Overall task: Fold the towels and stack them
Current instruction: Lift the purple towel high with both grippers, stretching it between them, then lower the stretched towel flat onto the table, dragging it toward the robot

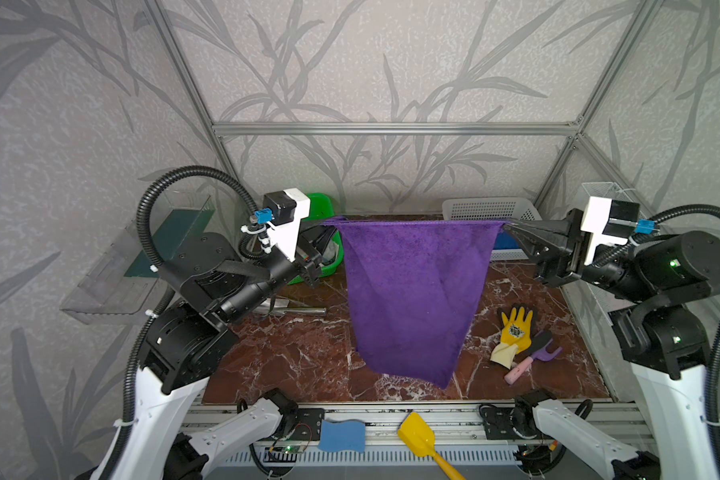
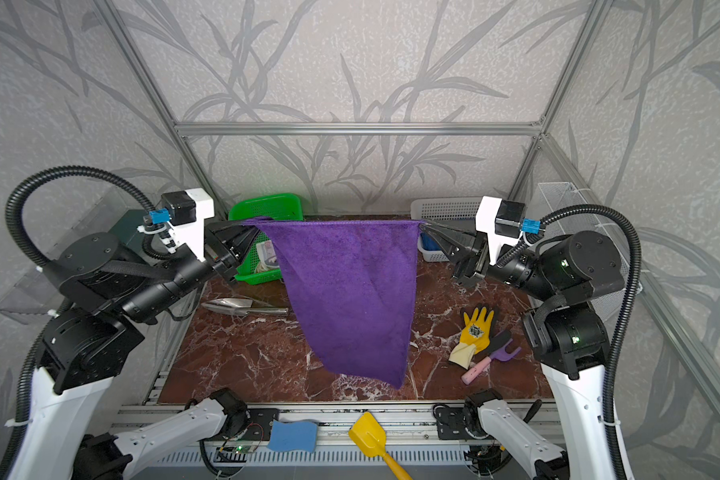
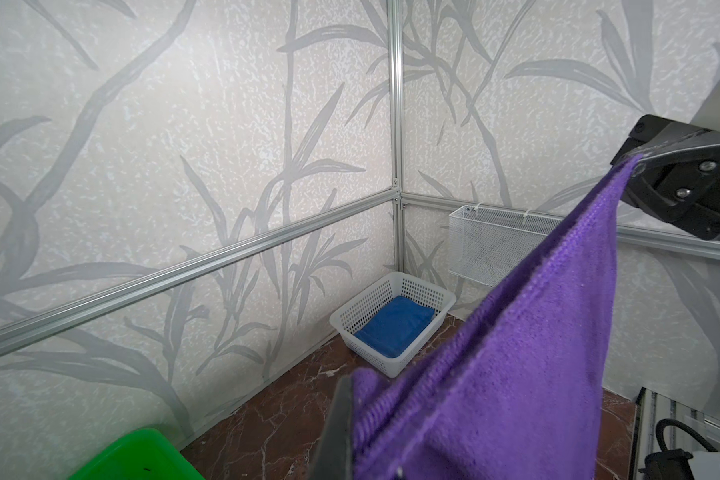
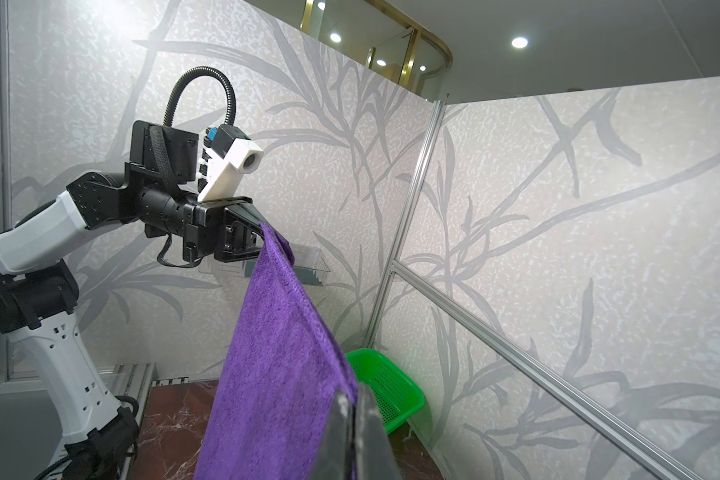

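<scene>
I have the purple towel (image 1: 412, 299) stretched between both arms, hanging like a curtain over the middle of the marble table (image 1: 287, 361). My left gripper (image 1: 328, 224) is clamped tight on 1 top corner and my right gripper (image 1: 507, 227) is pinched on the other, so the top edge runs taut and nearly level in both top views. The cloth narrows downward to a slanted lower edge. From here I cannot tell whether its lowest corner touches the table. The blue towel (image 3: 393, 328) lies folded in the white basket (image 3: 362, 353) at the back right corner. The green basket (image 2: 267, 208) sits at the back left. The yellow glove (image 1: 515, 332) lies on the table to the purple towel's right, apart from it.
</scene>
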`<action>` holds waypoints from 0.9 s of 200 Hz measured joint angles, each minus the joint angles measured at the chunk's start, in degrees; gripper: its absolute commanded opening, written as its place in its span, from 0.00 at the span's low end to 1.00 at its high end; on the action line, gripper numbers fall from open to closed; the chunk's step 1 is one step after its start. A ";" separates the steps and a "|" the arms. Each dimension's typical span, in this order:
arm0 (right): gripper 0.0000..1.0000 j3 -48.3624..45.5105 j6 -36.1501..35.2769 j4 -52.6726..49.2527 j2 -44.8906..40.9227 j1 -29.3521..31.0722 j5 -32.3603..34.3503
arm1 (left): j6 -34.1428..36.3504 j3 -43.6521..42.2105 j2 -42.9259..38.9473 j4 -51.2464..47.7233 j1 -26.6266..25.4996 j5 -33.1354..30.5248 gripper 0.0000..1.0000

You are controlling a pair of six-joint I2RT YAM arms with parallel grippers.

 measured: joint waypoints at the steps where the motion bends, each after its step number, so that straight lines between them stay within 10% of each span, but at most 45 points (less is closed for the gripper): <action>1: 0.00 0.00 -0.09 -0.04 0.04 0.00 0.09 | 0.00 -0.07 0.11 0.02 0.00 -0.31 0.00; 67: 0.00 -0.04 -5.51 -2.47 13.29 -1.60 9.97 | 2.56 0.00 13.99 2.01 2.14 -16.09 0.00; 180: 0.00 7.45 -3.54 5.53 48.06 -5.66 11.76 | 3.34 24.04 60.13 1.77 14.32 -18.71 0.00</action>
